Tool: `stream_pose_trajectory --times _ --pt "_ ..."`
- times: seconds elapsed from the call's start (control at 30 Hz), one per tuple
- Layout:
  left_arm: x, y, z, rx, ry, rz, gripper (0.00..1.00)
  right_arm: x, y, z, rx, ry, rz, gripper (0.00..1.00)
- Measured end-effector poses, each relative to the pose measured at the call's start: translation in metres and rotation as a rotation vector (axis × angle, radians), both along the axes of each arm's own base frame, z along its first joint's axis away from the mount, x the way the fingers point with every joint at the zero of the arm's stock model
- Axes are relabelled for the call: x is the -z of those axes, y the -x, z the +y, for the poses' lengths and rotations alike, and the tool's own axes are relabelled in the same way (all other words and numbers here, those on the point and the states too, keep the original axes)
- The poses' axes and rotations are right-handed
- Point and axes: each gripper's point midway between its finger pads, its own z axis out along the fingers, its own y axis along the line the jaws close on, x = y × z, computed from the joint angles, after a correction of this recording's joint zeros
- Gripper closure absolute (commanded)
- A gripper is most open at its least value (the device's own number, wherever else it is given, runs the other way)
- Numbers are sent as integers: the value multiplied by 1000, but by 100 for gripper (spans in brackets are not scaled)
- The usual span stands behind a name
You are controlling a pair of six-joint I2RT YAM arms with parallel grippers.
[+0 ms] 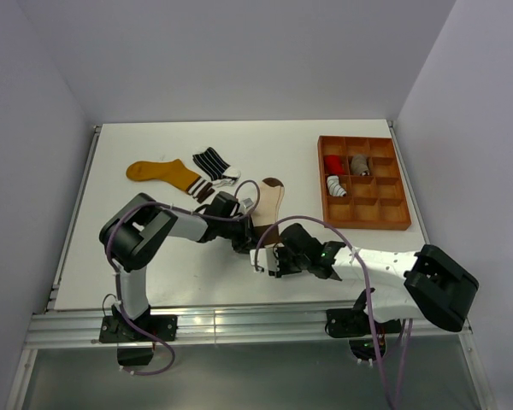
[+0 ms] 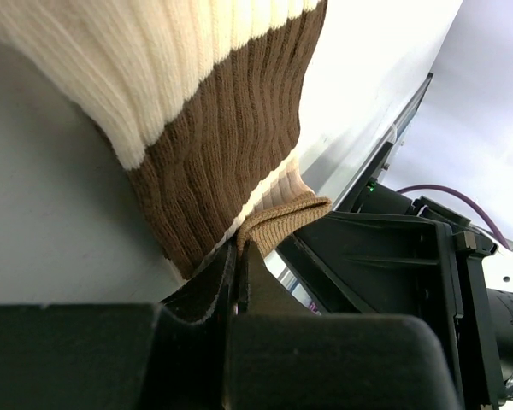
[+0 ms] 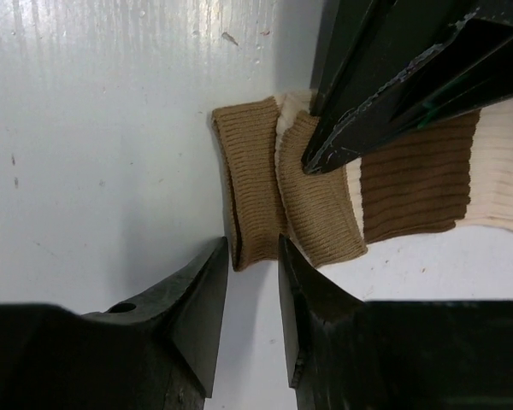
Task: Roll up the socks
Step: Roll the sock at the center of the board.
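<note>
The left gripper (image 2: 239, 249), jaws clenched, bears its tips on the folded tan cuff (image 3: 250, 188) of a cream sock (image 1: 271, 202) with a brown band; whether any fabric is pinched cannot be told. The right gripper (image 3: 252, 246) stands slightly parted and empty, just beside the cuff's rolled end. The sock lies mid-table (image 1: 154, 256), near a mustard sock (image 1: 162, 173) and a black-and-white striped sock (image 1: 212, 161). Rolled socks (image 1: 333, 164) sit in the orange-brown tray (image 1: 365, 225) at right.
</note>
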Motion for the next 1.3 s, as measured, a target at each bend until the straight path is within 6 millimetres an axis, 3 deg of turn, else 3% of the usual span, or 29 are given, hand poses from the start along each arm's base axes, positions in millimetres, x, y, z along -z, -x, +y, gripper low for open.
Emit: stream_pose_trajectory --times 0.1,0.23,0.3,0.77,1.1,1.3 --pt "0 0 0 4 -1 8 100 0 -3 2 2 2 -11 69" --pt "0 0 -1 15 -4 13 100 3 -8 5 7 16 -10 86" --pt "0 0 -1 22 -7 14 100 3 -9 6 10 19 -7 89" --pt "1 -3 1 47 -59 7 100 -14 -7 9 43 -5 88 91" --pt "1 -5 3 69 -85 -11 100 -34 -37 14 131 -74 162 90" --pt "1 -5 3 81 -90 -20 100 -21 -51 15 188 -46 258 90"
